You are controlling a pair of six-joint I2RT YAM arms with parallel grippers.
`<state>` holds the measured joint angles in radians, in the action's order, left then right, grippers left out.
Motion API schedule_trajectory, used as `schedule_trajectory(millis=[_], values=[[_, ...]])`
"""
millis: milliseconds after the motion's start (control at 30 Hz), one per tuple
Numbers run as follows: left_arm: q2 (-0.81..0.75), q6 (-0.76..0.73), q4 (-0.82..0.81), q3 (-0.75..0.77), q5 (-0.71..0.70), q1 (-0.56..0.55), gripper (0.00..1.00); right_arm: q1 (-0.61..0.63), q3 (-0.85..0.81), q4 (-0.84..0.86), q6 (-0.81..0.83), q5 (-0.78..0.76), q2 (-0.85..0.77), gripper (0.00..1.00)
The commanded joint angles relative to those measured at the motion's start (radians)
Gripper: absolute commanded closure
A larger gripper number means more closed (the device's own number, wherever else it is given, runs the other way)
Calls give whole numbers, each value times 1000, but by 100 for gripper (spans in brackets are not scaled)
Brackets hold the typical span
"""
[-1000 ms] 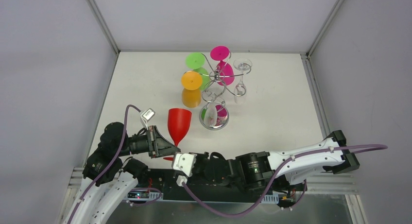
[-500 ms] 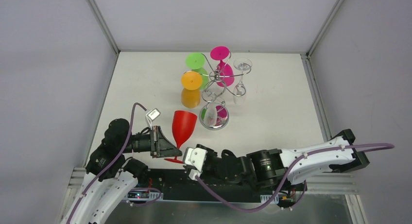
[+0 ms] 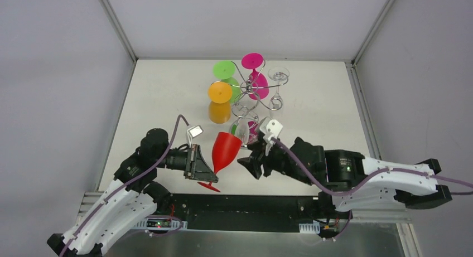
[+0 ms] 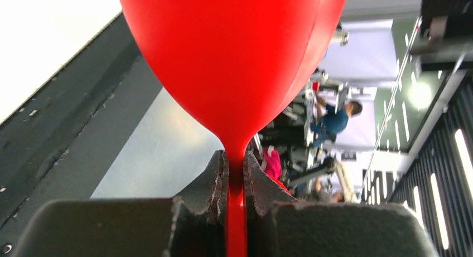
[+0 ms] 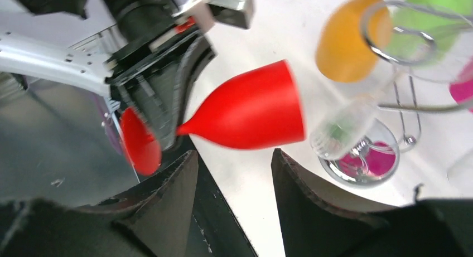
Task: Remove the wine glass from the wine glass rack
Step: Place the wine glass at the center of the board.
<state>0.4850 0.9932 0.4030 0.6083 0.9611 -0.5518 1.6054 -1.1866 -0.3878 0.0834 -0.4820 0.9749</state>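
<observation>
Grey panels [image 3: 67, 101] on three sides, white counter [image 3: 162, 95] below.

Clamping the red wine glass [image 3: 226, 150] by the stem in the left jaws. Pressing pads [image 4: 216, 182] onto both sides of the stem, just under the bowl [image 4: 234, 56], with no gap showing in the left wrist view. Holding it tilted: bowl pointing away from the left jaws toward the right jaws, foot [image 3: 208, 186] sticking out on the other side of the left jaws, over the counter's near edge.

Carrying it clear of the wine glass rack [image 3: 250, 92], off the wire arms. Putting the rim just beside the rack's mirrored base [image 3: 248, 142]; cannot tell whether touching.

Standing the right jaws apart, gripping nothing, tips facing the left jaws. Showing the red bowl in the right wrist view just ahead of the fingers [image 5: 170, 195], spanning the gap between them, with the left jaws clamped just beyond the left fingertip.

Counting five more glasses hanging bowl-down on the rack, beyond the right jaws:
- orange glass [image 3: 220, 93]
- green glass [image 3: 225, 69]
- magenta glass [image 3: 252, 61]
- clear glass [image 3: 278, 74]
- second clear glass [image 3: 241, 131], low by the base and just ahead of the right jaws
</observation>
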Motion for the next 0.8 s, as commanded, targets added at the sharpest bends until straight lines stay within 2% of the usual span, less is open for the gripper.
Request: schedule_trajectory(millis=[0,167,367,533,667,767], values=[[71,-38,-135,5,-71,-151,100,-124,1,-61,-159,104,-39,46],[136,-78,-136,51,-177,-320,100,-203,23,-75,-252,166,-112,45],[146,-89,-186,44,-202,-392,100,-233,24,-144,-344,244,-175,42],[215,-113,-278,44,-243,-524,100,-268,34,-177,-408,320,-189,41],[276,-159,-280,87,-291,-622,100,-281,49,-182,-423,343,-212,41],[283,-169,-271,99,-302,-632,100,-295,56,-203,-432,356,-240,40]])
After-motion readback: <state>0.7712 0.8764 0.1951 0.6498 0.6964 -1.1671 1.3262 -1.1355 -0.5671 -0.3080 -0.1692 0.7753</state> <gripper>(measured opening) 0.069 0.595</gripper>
